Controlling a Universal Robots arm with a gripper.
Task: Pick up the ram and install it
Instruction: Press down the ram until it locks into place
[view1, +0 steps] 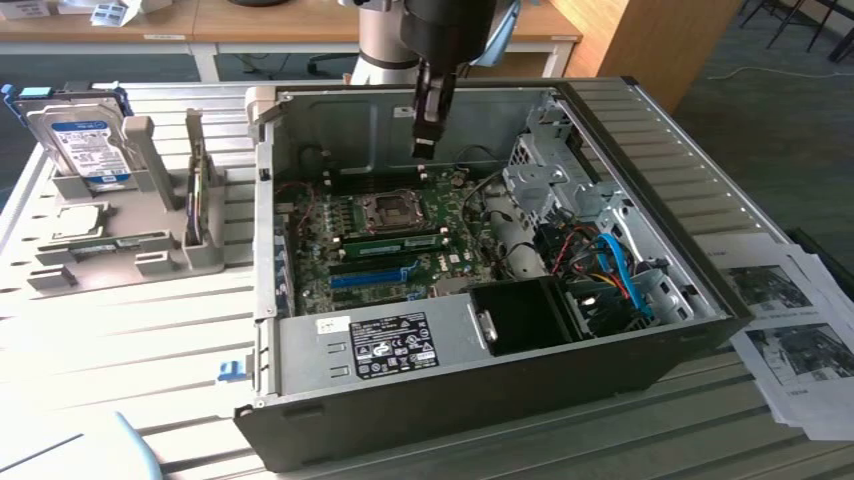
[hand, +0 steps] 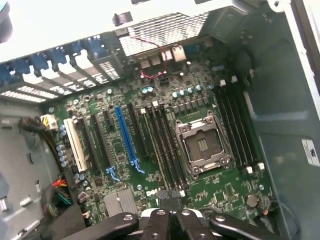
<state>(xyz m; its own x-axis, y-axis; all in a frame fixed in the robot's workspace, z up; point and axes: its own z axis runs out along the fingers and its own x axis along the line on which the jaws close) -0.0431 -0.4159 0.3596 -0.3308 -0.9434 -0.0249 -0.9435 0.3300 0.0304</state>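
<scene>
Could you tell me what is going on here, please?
A robot arm hangs over an open computer case, with its hand shut above the motherboard. Nothing shows between its fingers. A green stick that looks like the ram lies on the board beside the processor socket.

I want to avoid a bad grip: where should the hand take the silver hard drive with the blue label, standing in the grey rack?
Probably its free upper part, from above: the silver blue-labelled hard drive stands upright with its lower end sunk in the grey plastic rack.
</scene>
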